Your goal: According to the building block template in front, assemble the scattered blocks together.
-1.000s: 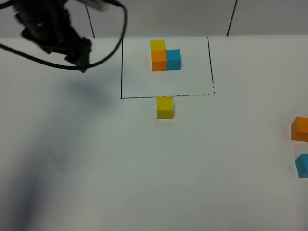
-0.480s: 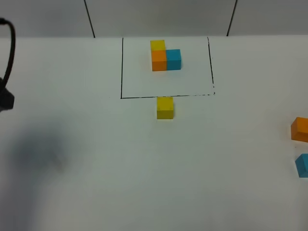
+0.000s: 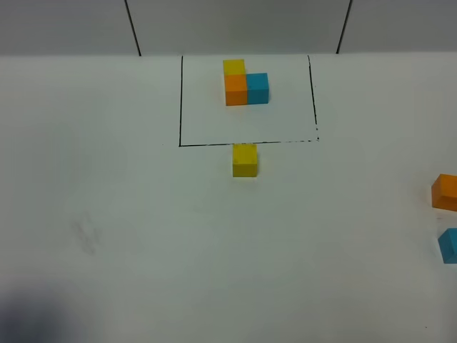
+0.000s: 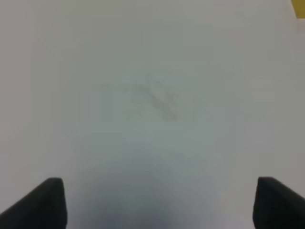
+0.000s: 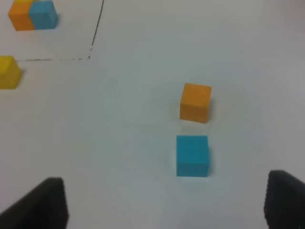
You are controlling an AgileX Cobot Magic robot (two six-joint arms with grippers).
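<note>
The left and middle of the table (image 3: 143, 236) offer wide bare room to reach through, with obstacles only at the lone yellow cube (image 3: 244, 159) just outside the drawn frame (image 3: 180, 100), the template cubes (image 3: 245, 82) inside it, and the orange cube (image 3: 445, 191) and blue cube (image 3: 449, 245), narrowly apart at the right edge.

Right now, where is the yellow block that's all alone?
In the high view, the loose yellow block sits mid-table, just outside the near line of the black frame, in front of the template.
</note>
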